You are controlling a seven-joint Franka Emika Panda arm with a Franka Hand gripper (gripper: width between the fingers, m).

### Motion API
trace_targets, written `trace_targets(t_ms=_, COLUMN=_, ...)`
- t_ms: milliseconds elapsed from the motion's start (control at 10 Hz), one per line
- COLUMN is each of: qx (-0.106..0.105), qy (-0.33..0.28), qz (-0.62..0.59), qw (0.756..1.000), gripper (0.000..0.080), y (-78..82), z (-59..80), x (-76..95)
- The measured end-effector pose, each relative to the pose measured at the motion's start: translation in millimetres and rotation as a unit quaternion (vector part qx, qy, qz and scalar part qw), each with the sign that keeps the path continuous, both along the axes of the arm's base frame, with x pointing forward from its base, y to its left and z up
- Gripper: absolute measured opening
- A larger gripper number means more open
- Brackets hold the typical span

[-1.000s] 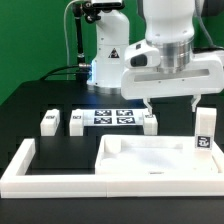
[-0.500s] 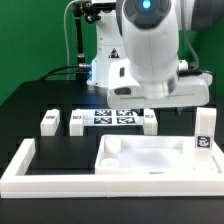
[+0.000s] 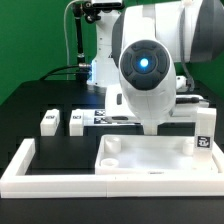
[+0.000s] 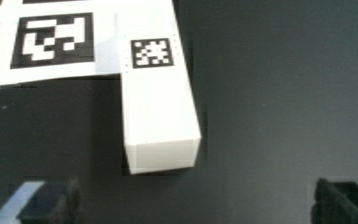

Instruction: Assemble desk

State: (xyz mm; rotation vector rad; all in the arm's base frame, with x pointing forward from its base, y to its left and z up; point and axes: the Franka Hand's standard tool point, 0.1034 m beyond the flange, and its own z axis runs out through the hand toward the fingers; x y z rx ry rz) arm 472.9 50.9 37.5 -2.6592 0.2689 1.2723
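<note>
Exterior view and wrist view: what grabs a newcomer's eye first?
The arm, its blue light glowing, fills the middle of the exterior view and hides much of the marker board on the tabletop. In the wrist view a white leg lies beside that board, the open gripper poised near its end.

Robotics lab: Panda arm (image 3: pixel 150 65) over black table (image 3: pixel 35 100), tagged marker board (image 4: pixel 43 40), green backdrop (image 3: pixel 30 35)

A green backdrop (image 3: pixel 30 40) stands behind the black table (image 3: pixel 25 100), evenly lit
</note>
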Motion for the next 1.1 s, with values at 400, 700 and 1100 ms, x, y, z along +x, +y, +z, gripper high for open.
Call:
trace_targets(t_ms=400, qx=-0.003, qy=-0.003, qz=0.000, qw=1.000, gripper=0.0648, y=2.1, z=-11.1, x=-8.5)
trace_targets(t_ms=700, qx=-0.012, qy=-0.001, qz=-0.003, qw=1.000, gripper=0.0648, y=4.0, z=-28.1, x=-38.2)
trace_targets(t_ms=1100, qx=-0.012, qy=0.000, qz=-0.005, qw=1.000, gripper=0.0451, y=2.8, z=-28.6, x=-38.1)
